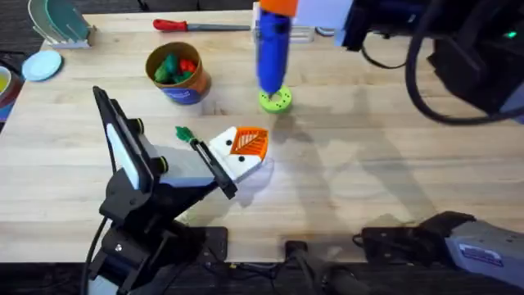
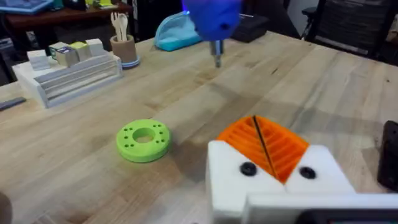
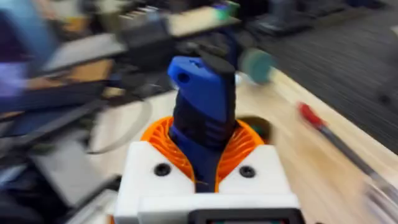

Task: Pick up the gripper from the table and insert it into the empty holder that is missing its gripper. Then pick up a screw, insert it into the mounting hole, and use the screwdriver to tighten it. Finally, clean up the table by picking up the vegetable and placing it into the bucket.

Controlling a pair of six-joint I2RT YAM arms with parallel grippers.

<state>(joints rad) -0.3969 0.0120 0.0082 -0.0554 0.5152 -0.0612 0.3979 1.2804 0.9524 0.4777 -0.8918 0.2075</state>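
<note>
The overhead view lays out the whole worktop (image 1: 368, 164). The left arm rises from 7 o'clock and leans toward the centre, its white fingers (image 1: 237, 160) with orange ribbed pads lying low over the wood just left of the middle. The vegetable (image 1: 183, 133) lies on the wood at about 10 o'clock from those fingers, close to the arm's black link. The bucket (image 1: 178, 74) stands at 11 o'clock on the worktop with green and red toy foods inside. A red-handled tool (image 1: 196, 25) lies along the far edge at 12 o'clock. The screwdriver (image 1: 273, 49) hangs upright, tip down, over the green disc (image 1: 275, 100), just above centre.

The left wrist view brings out what the overhead cannot: the orange pads of the left fingers (image 2: 273, 152) are pressed together with only a thin dark seam between them and nothing in them. It also shows the screwdriver's metal tip clear of the wood and apart from the green disc, plus a white rack (image 2: 68, 78) and a small tan cup (image 2: 126, 50) on the far side.

The right wrist view shows the right fingers (image 3: 205, 168) clamped on the blue handle, which stands up between the orange pads. Overhead, the right arm reaches across from 2 o'clock.
</note>
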